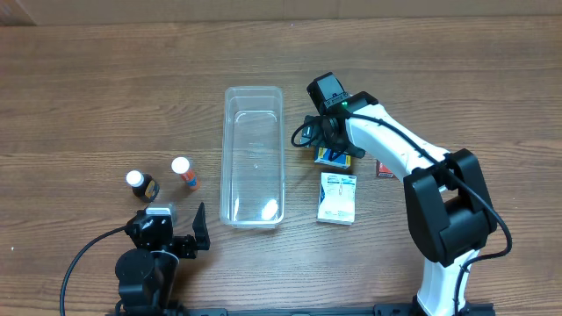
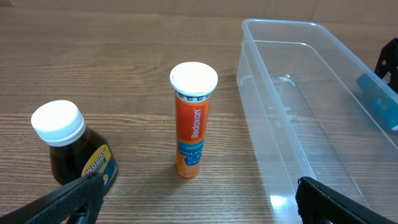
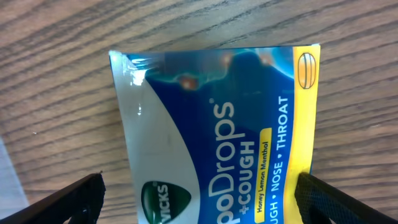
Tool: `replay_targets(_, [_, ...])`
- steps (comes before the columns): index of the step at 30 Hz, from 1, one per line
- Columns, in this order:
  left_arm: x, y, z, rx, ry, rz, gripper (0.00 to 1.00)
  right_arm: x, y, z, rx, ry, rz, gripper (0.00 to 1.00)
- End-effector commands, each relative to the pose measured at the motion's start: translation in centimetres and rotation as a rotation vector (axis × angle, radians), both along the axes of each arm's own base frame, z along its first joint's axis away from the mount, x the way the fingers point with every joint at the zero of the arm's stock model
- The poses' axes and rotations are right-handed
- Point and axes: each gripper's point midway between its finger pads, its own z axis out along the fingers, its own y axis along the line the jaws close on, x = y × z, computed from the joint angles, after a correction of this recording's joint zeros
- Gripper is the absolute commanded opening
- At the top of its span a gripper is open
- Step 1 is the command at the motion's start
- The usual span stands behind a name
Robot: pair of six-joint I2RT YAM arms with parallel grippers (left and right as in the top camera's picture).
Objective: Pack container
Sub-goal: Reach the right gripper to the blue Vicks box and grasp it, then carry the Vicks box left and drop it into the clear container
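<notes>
The wooden table [image 1: 88,88] carries everything. The container [image 1: 254,167], a long clear bin with rounded corners, lies empty near the table's middle, its length running away from the robot; it sits ahead of and to the right of the left jaws and just to the left of the right jaws. The right arm [image 1: 439,202] reaches forward over the table, and the right gripper [image 3: 205,202] hangs low over a blue and yellow Vicks cough-drop packet [image 3: 211,124] lying flat on the wood. Its jaws are spread wide, one finger at each side of the packet; whether they touch it cannot be told. A white box [image 1: 336,197] lies flat just behind those jaws, nearer the robot, close beside the container's right wall. A small red box [image 1: 385,167] shows to the right of the right jaws, partly hidden by the arm. The left gripper [image 2: 199,208] is raised near the table's near edge, jaws apart with nothing between them. Ahead of them an orange Redoxon tube [image 2: 194,124] with a white cap stands upright, and to its left stands a dark bottle [image 2: 68,149] with a white cap, both apart from the container.
</notes>
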Motion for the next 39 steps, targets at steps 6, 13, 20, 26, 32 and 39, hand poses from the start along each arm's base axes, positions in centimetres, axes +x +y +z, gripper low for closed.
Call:
replay_targets(6, [0.0, -0.1, 0.1, 0.009, -0.007, -0.011, 1.00, 1.5, -0.4, 2.8, -0.068, -0.048, 0.064, 1.00])
replay_targets(13, [0.0, -0.1, 0.1, 0.009, -0.007, -0.011, 1.00, 1.2, 1.4, -1.1, 0.016, 0.025, 0.052, 1.00])
replay_targets(20, [0.0, -0.1, 0.1, 0.009, -0.007, -0.011, 1.00, 2.0, 0.2, 2.2, -0.059, -0.020, 0.054, 1.00])
replay_targets(26, [0.0, -0.1, 0.1, 0.009, -0.007, -0.011, 1.00, 1.6, -0.5, 1.5, -0.052, -0.011, 0.002, 1.00])
replay_targets(32, [0.0, -0.1, 0.1, 0.009, -0.007, -0.011, 1.00, 0.7, -1.0, -1.8, -0.023, 0.012, -0.051, 1.00])
replay_targets(39, [0.0, -0.1, 0.1, 0.009, -0.007, -0.011, 1.00, 0.0, -1.2, -1.8, -0.031, 0.041, -0.042, 0.94])
